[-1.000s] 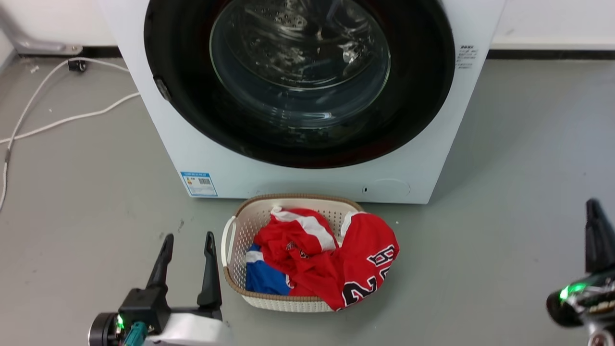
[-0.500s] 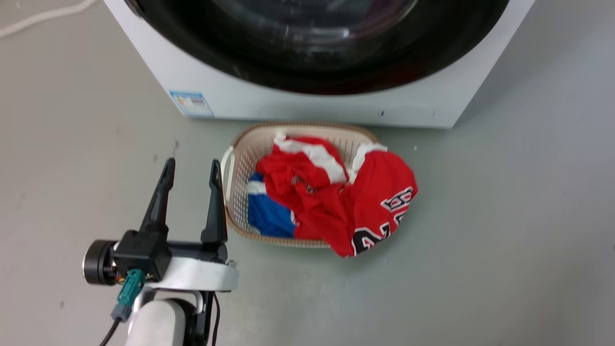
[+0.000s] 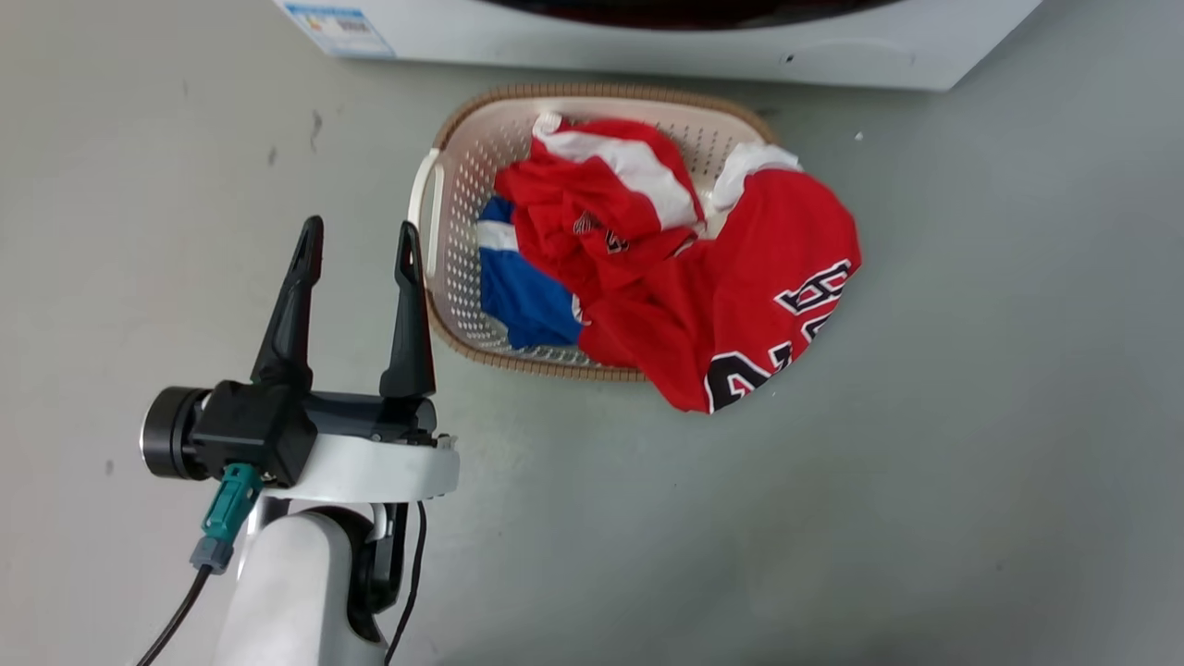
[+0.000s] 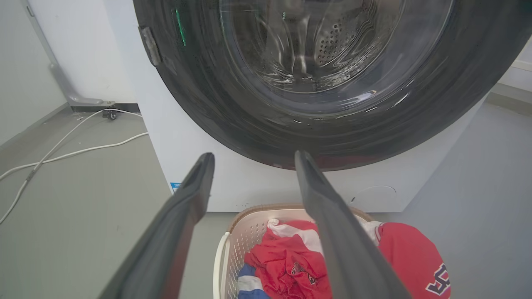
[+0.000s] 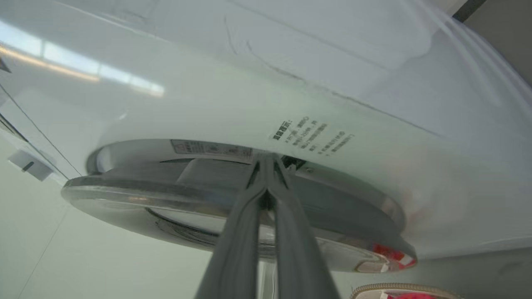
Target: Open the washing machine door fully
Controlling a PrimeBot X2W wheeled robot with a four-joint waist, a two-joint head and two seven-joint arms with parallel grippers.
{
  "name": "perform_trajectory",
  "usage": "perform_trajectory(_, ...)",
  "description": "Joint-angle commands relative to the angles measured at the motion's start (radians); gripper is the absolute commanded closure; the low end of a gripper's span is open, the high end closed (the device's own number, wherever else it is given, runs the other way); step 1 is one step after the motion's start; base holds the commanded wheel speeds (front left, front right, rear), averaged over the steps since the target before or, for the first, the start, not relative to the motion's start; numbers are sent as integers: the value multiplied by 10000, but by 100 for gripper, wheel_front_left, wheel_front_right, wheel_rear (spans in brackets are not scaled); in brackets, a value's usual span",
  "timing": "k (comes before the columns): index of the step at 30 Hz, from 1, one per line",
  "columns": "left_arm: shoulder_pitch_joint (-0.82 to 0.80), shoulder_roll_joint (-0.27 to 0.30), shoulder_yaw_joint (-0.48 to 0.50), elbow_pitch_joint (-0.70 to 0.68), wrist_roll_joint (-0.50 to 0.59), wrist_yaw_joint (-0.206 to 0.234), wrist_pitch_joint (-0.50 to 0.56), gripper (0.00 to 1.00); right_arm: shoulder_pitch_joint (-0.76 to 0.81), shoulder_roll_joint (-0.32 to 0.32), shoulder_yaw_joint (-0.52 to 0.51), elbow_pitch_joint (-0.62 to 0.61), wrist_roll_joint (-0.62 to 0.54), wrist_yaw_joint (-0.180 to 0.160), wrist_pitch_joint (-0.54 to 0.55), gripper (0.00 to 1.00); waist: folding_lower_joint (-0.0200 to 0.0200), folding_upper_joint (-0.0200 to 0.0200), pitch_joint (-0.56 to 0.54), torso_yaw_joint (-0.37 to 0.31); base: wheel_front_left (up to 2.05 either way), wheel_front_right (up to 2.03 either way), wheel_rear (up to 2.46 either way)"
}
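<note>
The washing machine door (image 4: 332,124), a glossy black disc with a clear glass bowl, fills the top of the left wrist view on the white washing machine (image 4: 249,187). Only the machine's bottom strip (image 3: 647,42) shows in the head view. My left gripper (image 3: 356,240) hovers open over the floor, left of the basket and well short of the door. In the right wrist view my right gripper (image 5: 267,164) is shut, its tips in the narrow gap between the door's rim (image 5: 166,195) and the machine's front (image 5: 249,83). Nothing shows between its fingers.
A white woven laundry basket (image 3: 462,139) stands on the grey floor right in front of the machine, holding a red jersey (image 3: 740,296) that spills over its right rim. White cables (image 4: 62,153) lie on the floor left of the machine. A blue label (image 3: 333,17) marks its lower left.
The head camera has tilted down, so the machine and basket sit higher in the picture. The right gripper seen at the lower right one second ago has left that view. The left gripper stays open.
</note>
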Motion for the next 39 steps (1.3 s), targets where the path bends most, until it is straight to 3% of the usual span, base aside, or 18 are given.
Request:
perform_trajectory(1, -136, -13, 8, -56, -53, 52, -28, 0, -236, -66, 106, 78, -48, 1, 114, 100, -2, 0, 279, 109, 0, 0, 0)
perform_trajectory(9, -334, -14, 143, -114, -67, -10, -28, 0, -1408, -229, 1056, 372, -809, 2, 876, 100, -2, 0, 729, 260, 0, 0, 0)
perform_trajectory(20, -429, -12, 104, -26, -164, 51, -28, 0, -1859, 260, 1748, 450, -1135, 13, 1508, 100, -2, 0, 841, 283, 0, 0, 0)
perform_trajectory(31, -34, -14, 322, 108, -75, 101, -28, 0, -436, 347, 2045, -838, -667, 62, 2153, 100, -2, 0, 123, 135, 0, 0, 0)
perform_trajectory(39, 350, -14, 492, 158, 6, 35, -28, 0, 1119, -15, 1925, -1877, -313, 10, 2375, 100, -2, 0, -510, -129, 0, 0, 0)
